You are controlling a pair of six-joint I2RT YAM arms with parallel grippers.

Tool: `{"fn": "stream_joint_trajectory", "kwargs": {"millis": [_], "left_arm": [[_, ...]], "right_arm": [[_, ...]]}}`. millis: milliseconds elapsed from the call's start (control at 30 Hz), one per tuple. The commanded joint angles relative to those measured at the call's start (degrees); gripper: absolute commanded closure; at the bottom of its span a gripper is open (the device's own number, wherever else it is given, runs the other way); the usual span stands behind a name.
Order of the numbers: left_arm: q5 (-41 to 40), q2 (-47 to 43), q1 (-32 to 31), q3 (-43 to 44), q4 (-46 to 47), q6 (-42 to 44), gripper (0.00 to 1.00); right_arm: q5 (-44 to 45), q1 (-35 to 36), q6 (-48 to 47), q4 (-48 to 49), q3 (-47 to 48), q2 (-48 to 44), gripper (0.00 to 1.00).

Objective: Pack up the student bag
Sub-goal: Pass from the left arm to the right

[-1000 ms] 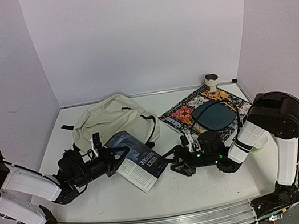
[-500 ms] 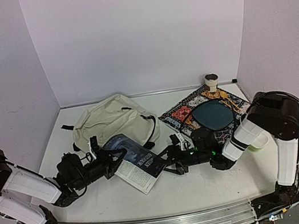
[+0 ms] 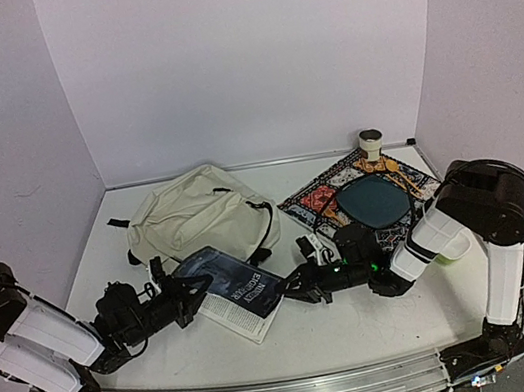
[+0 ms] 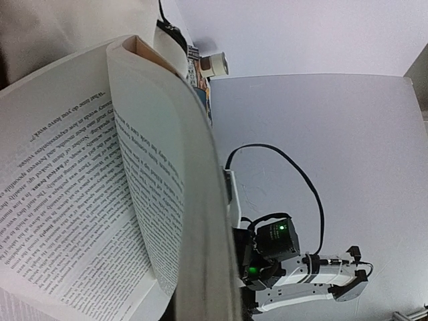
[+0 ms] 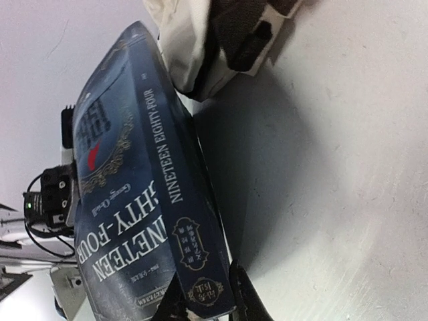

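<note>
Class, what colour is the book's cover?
The book has a dark blue cover with white lettering, clearest in the right wrist view.

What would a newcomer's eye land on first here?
The dark blue paperback at the table's front centre stands out first, with the left gripper at its left edge and the right gripper pinching its right corner in its jaws. Behind it lies the cream student bag. To the right rear, a colourful patterned mat carries a dark teal disc.

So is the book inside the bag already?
No, the book lies out in front of the bag, its dark cover in full view.
</note>
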Motion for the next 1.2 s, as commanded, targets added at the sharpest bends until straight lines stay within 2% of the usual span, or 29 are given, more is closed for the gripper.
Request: {"fn": "stream_joint_trajectory", "kwargs": {"millis": [0, 33, 100, 333, 433, 567, 667, 733, 1167], "left_arm": [[-0.43, -0.14, -0.23, -1.13, 7.07, -2.74, 0.9], [-0.44, 0.01, -0.23, -1.43, 7.07, -2.84, 0.89], [-0.7, -0.14, -0.23, -2.27, 7.06, -2.84, 0.85], [-2.89, -1.97, -0.23, -5.42, 6.61, -2.42, 0.47], [-4.99, -1.78, -0.24, -5.94, 6.01, -2.79, 0.36], [-5.16, -1.42, -0.23, -5.9, 5.5, -3.38, 0.26], [-5.8, -1.44, -0.23, -6.05, 4.73, -4.18, 0.14], [-6.05, -1.29, -0.23, -5.84, 3.93, -4.76, 0.02], [-5.13, 2.55, -0.17, -3.53, 1.85, -8.51, 0.0]], "right_arm": [[-4.27, 1.37, -1.6, 42.67, 1.38, -4.18, 0.95], [-4.43, 1.37, -1.69, 42.67, 1.38, -4.5, 0.99], [-4.52, 1.37, -1.88, 42.67, 1.32, -5.21, 1.0], [-3.5, 1.37, -1.25, 42.63, 1.12, -7.87, 1.0], [-2.15, 1.27, -0.44, 42.59, 0.9, -9.41, 1.0], [0.23, 1.03, 0.83, 42.67, 0.43, -11.12, 1.0], [2.23, 0.75, 1.12, 42.6, -0.4, -12.86, 1.0], [3.3, 0.57, 1.23, 42.6, -0.74, -13.87, 1.0], [6.24, 0.03, 1.73, 42.59, -1.16, -18.06, 1.0]]}}
